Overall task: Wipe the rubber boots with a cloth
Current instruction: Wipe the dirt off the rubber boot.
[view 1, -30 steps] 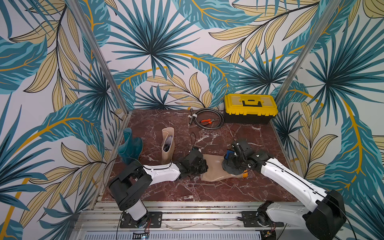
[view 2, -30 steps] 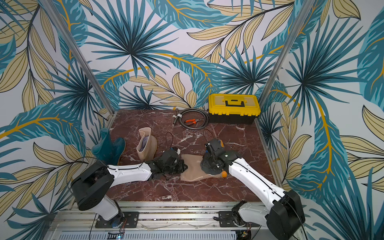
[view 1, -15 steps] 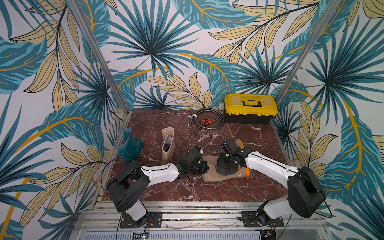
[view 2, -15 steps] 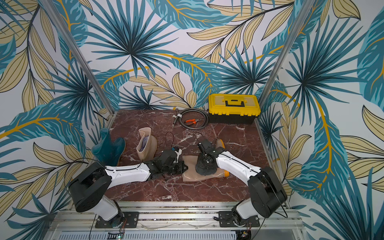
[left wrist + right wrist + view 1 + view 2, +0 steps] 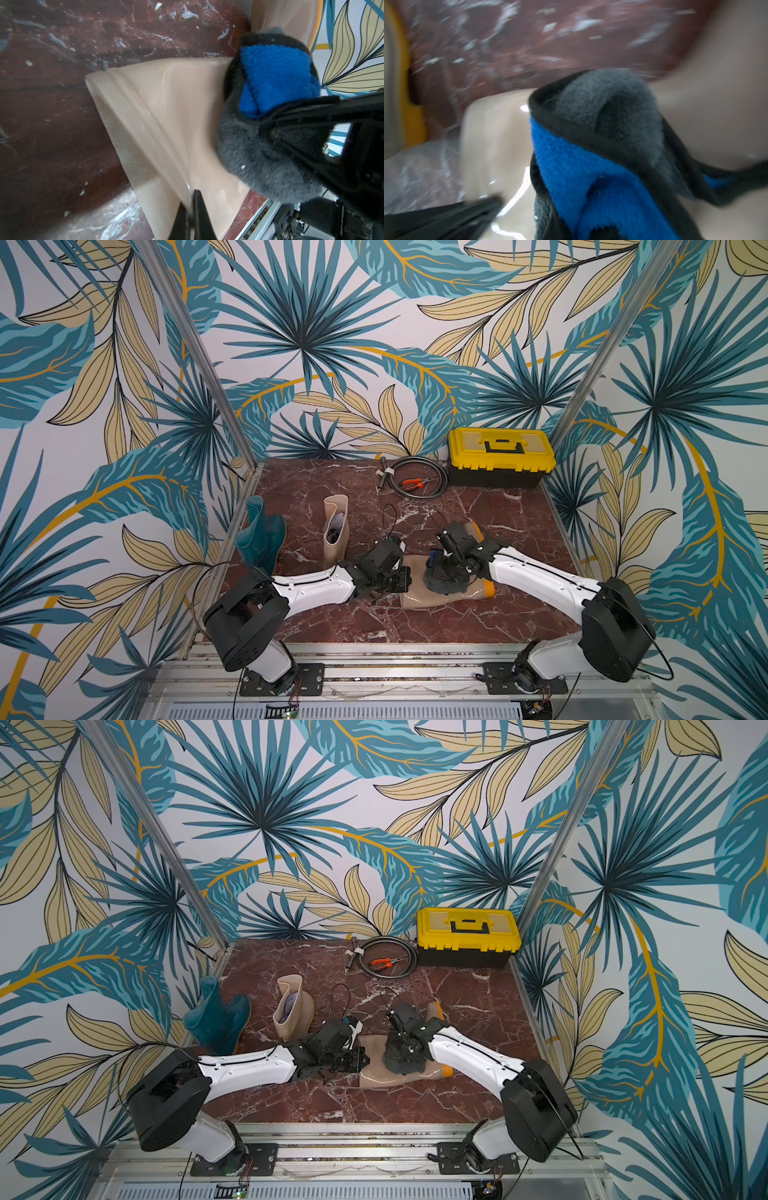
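Charcoal cloth [image 5: 445,588] clamped in right tool [image 5: 453,574], on tan boot [image 5: 419,598] | left tool [image 5: 401,577] grips boot

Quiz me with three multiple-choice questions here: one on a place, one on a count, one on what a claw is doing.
1. Where is the yellow toolbox? A on a boot; B between the arms; C against the back wall.
2. How many boots stand upright? A one; B two; C three.
3. The right gripper is: A shut on the cloth; B open and empty; C out of sight.
Answers: C, it sits at the wall; B, the teal boot and standing beige boot are up, the lying beige boot is down; A, cloth bunched in its grip.
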